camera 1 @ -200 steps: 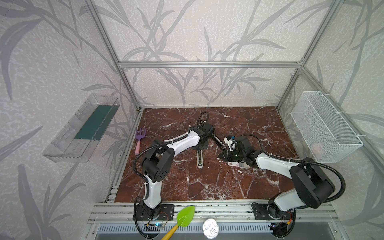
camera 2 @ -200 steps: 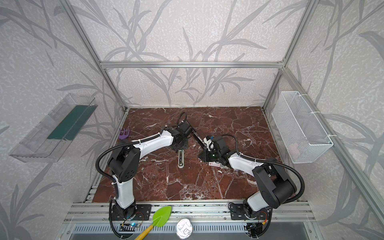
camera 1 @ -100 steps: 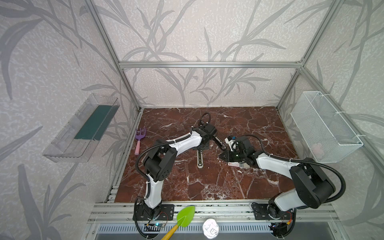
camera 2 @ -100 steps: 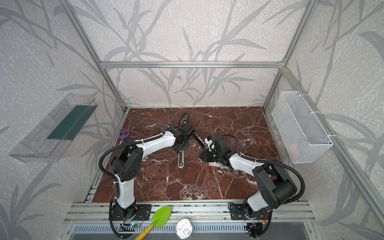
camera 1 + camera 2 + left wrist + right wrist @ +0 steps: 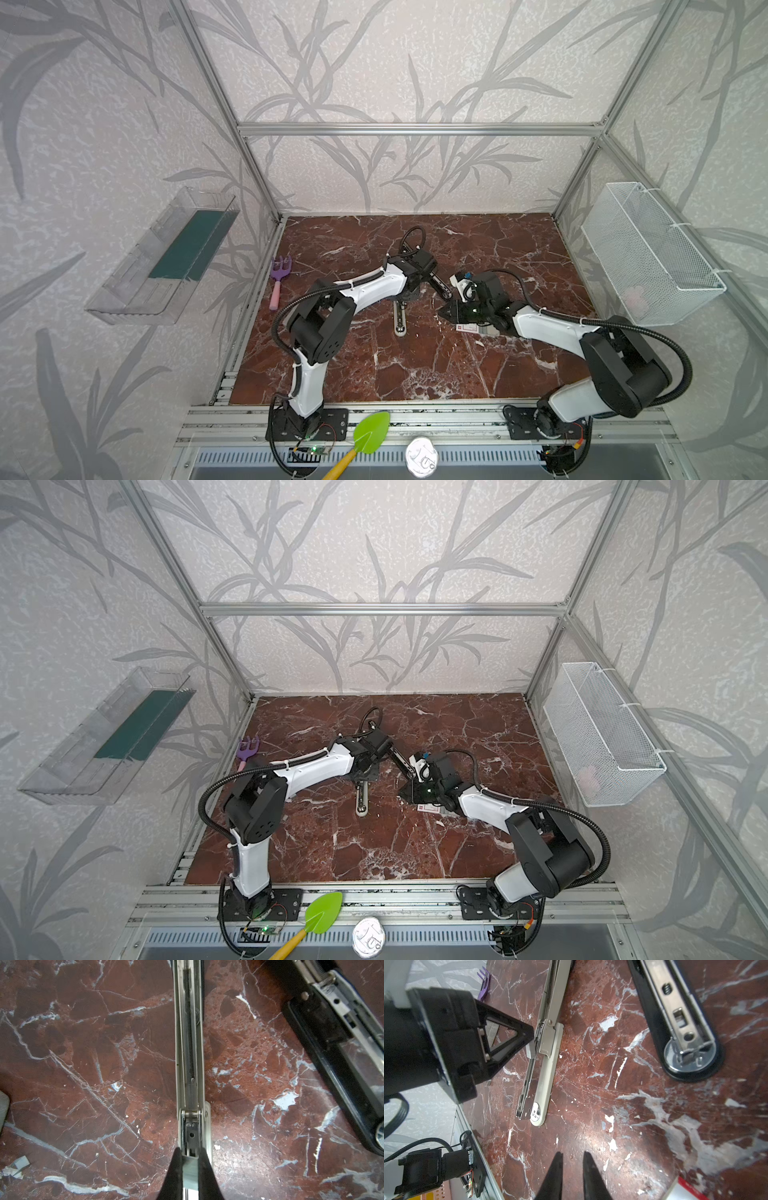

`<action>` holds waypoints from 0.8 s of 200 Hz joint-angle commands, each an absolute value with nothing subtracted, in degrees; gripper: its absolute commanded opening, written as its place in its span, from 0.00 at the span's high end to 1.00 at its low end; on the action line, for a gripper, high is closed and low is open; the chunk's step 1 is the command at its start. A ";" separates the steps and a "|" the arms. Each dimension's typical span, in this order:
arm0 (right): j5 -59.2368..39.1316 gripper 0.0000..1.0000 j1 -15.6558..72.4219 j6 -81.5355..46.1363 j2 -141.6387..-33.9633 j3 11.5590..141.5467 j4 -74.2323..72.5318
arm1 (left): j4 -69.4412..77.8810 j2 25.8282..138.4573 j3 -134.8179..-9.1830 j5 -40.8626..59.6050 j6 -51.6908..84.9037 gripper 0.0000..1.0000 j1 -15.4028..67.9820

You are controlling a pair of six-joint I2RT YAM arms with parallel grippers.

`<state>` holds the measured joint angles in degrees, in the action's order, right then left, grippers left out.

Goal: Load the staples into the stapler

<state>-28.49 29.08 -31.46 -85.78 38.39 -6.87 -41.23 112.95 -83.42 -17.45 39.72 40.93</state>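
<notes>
The left gripper is clenched on a short grey-silver staple block, pinched between its two black fingertips, and it holds that block right at the hinge end of the open rail of the beige stapler; whether the block touches the rail I cannot tell. Seen from the right wrist, the same block sits at the tip of the left arm's triangular finger, against the side of the beige stapler, which lies flat on the red marble table. The black stapler lies apart from it on the marble, opened out so that its silver rail faces up, its rounded end towards the right arm; in both top views it shows as a dark bar between the two wrists. The right gripper hangs low over bare marble near that rounded end, its jaws a little apart with nothing between them. The white cardboard box with its red mark lies just beside the right gripper, and in a top view it peeks out under that arm. A purple toy rake lies near the table's left edge
</notes>
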 commanded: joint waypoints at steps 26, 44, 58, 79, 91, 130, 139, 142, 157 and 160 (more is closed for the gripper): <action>-29.18 0.79 28.48 -31.38 -84.34 37.54 -7.43 | -42.74 114.48 -83.23 -19.83 41.53 0.91 41.43; -29.18 0.79 28.30 -31.46 -84.29 37.44 -7.47 | -42.67 114.61 -83.15 -19.97 41.66 0.92 41.48; -29.27 0.79 28.19 -31.46 -84.20 37.39 -7.52 | -42.63 114.78 -83.17 -20.08 41.67 0.91 41.58; -29.36 0.79 28.01 -31.46 -84.20 37.35 -7.47 | -42.63 114.84 -82.92 -20.21 41.97 0.91 41.75; -29.43 0.79 27.91 -31.46 -84.26 37.35 -7.56 | -42.69 114.84 -82.82 -20.40 42.08 0.92 41.84; -29.62 0.79 27.81 -31.64 -84.45 37.17 -7.99 | -42.80 114.81 -82.69 -21.19 42.02 0.91 42.34; -29.62 0.79 27.81 -31.64 -84.43 37.18 -8.00 | -42.87 114.94 -82.71 -21.22 42.01 0.91 42.36; -29.60 0.79 27.78 -31.64 -84.46 37.18 -8.00 | -42.91 114.96 -82.71 -21.32 42.01 0.91 42.34; -29.62 0.79 27.75 -31.68 -84.44 37.13 -8.00 | -42.89 115.08 -82.83 -21.18 42.01 0.88 42.34; -29.66 0.79 27.77 -31.70 -84.42 37.13 -8.04 | -42.96 115.21 -82.87 -21.18 42.01 0.88 42.36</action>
